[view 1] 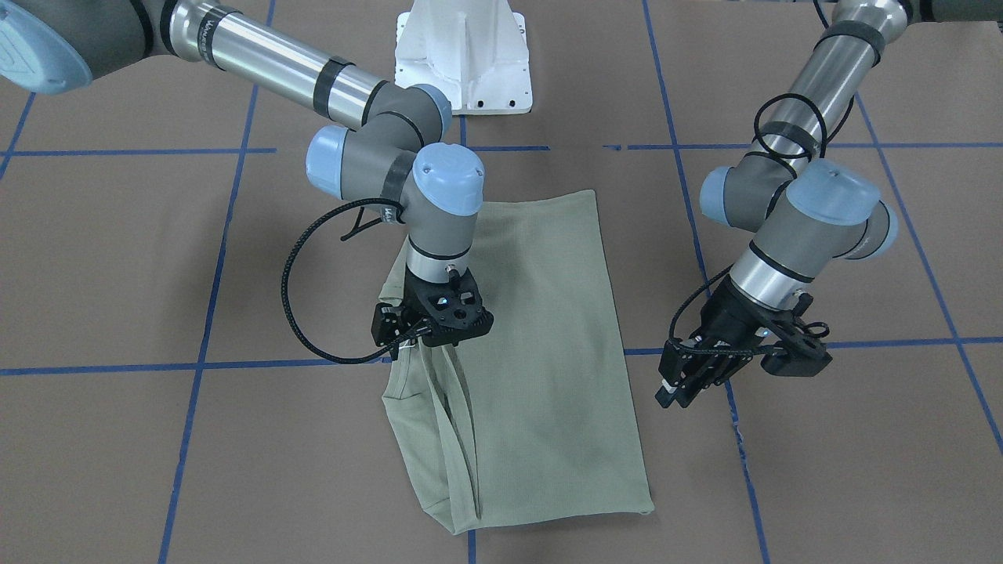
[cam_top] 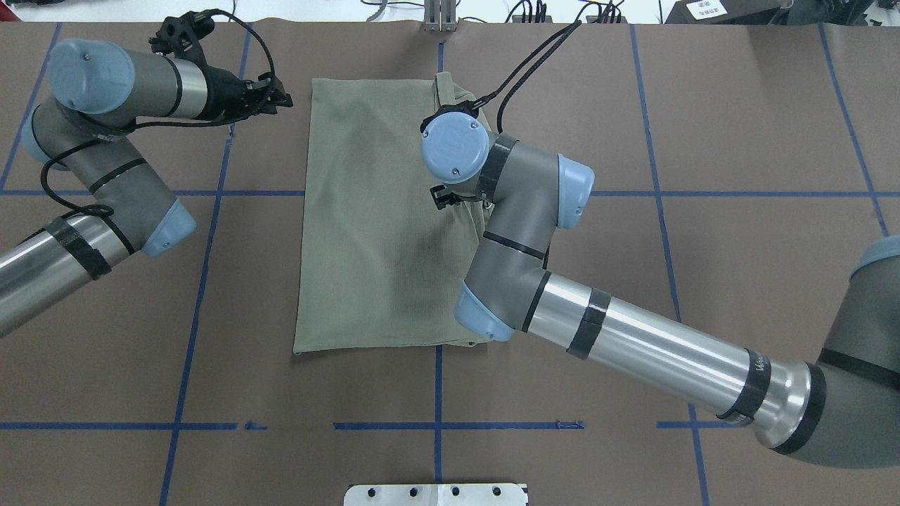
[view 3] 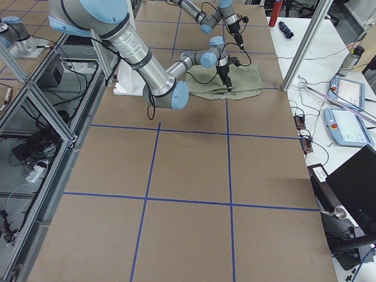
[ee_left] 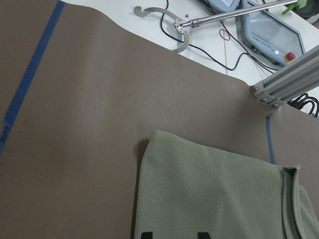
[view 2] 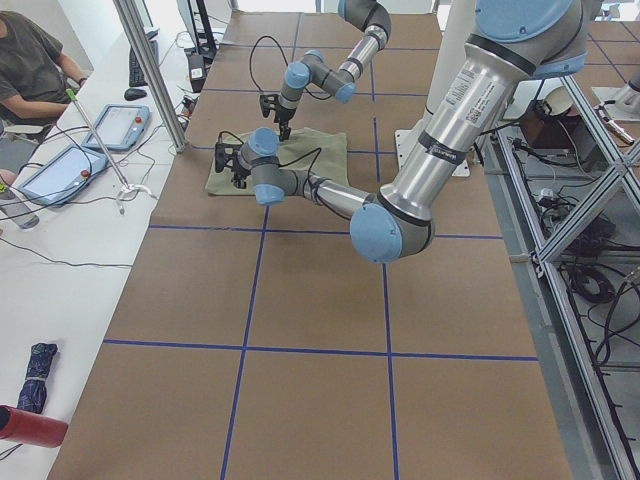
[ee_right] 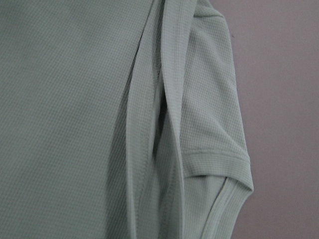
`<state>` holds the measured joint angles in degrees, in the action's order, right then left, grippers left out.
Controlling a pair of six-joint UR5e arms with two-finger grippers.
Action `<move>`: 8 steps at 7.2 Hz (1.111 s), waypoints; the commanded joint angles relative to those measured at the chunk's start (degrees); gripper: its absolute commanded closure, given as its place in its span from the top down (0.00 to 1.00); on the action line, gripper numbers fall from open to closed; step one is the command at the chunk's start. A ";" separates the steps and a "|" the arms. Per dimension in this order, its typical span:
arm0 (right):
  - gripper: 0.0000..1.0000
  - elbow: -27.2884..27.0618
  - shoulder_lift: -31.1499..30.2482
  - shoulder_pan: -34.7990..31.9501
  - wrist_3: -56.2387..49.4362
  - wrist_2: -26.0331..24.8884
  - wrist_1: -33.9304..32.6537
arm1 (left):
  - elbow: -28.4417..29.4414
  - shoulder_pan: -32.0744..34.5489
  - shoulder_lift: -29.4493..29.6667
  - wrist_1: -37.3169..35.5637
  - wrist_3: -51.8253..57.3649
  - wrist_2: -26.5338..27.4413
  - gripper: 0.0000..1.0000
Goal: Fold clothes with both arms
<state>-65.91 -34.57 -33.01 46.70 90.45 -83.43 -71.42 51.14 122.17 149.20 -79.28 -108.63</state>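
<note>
Brown paper-covered surface [cam_top: 738, 105], marked into large squares by blue tape lines [cam_top: 204, 281]. A white pedestal [view 1: 462, 63] is bolted at the robot's side.

Right arm [cam_top: 633, 337] is reached across to the middle, with its wrist turned straight down over the cloth. Left arm [cam_top: 105, 176] is bent back on itself, wrist tilted partway down and aimed toward the cloth.

Shirt [cam_top: 365, 211] is laid at the centre of the surface, narrowed to a long rectangle and flat over most of its area. Along the long edge on the robot's right a sleeve is doubled in and pleats are gathered.

Right claw [view 1: 427, 329] is set on that pleated edge, roughly midway along. Its tips are hidden by its own body, so whether it is grasping or released cannot be told. Pleats are seen running toward it.

Left claw [view 1: 688, 385] is released, its fingertips [ee_left: 145, 234] seen apart. It is held off the opposite edge near the far corner, with no cloth touched.

Sleeve cuff [ee_right: 214, 162] is seen poking out past the folded edge.

Risks, as judged:
- If the edge is raised by the right claw alone, the rectangle is likely to be dragged askew, the other side being unheld.
- If only the top layer is pinched, the tucked sleeve may be spilled out.
- The loose cuff could be trapped in the next fold and a lump left.
</note>
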 commanded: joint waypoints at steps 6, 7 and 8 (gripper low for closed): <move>1.00 1.31 -4.56 -11.47 -13.40 10.36 1.53 | -0.64 -0.08 0.00 -0.05 0.00 -0.35 0.42; 1.00 -1.04 -4.97 -11.21 -9.04 10.80 1.52 | -0.82 0.01 0.00 0.04 -0.09 -1.66 0.42; 1.00 -5.41 -6.63 -8.77 -1.60 10.72 1.52 | -2.04 0.01 -0.27 0.04 -1.48 -1.84 0.42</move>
<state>-67.12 -39.94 -43.53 38.30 100.91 -81.73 -72.43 51.11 122.10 149.21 -79.69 -109.88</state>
